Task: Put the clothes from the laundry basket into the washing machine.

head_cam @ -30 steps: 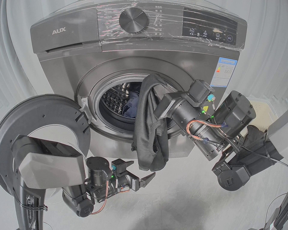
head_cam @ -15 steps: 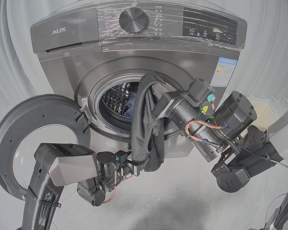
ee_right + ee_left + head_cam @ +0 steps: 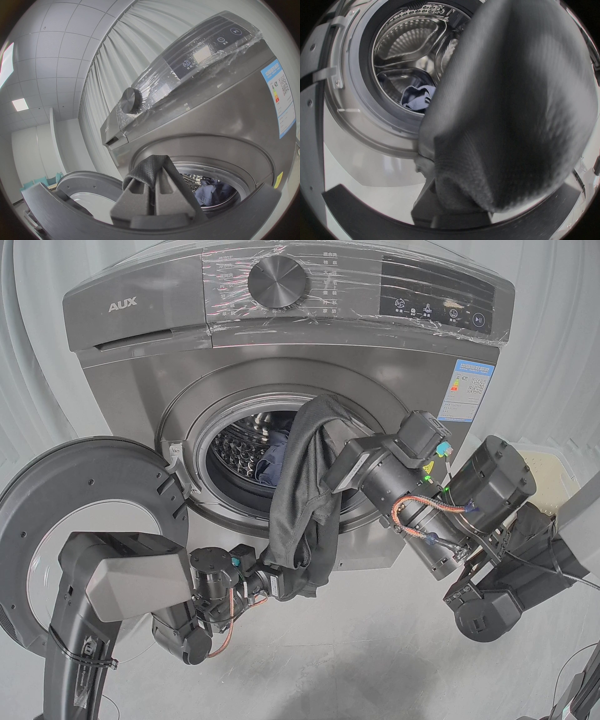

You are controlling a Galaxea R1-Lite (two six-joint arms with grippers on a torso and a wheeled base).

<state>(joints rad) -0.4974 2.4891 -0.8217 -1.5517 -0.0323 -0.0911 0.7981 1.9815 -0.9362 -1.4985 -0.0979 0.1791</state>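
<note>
Black garment [image 3: 303, 490]: was held up by the right tool [image 3: 155, 175], which was closed on its upper fold at the mouth of the washing machine [image 3: 144, 384]. The rest was draped down over the front of the opening, outside the drum [image 3: 240, 443]. Its lower end was bunched around the left tool [image 3: 279, 582], below the opening; that tool was closed on it. Blue garment [image 3: 275, 462]: was seen lying inside the drum. Door [image 3: 81, 490]: was swung open to the left.
</note>
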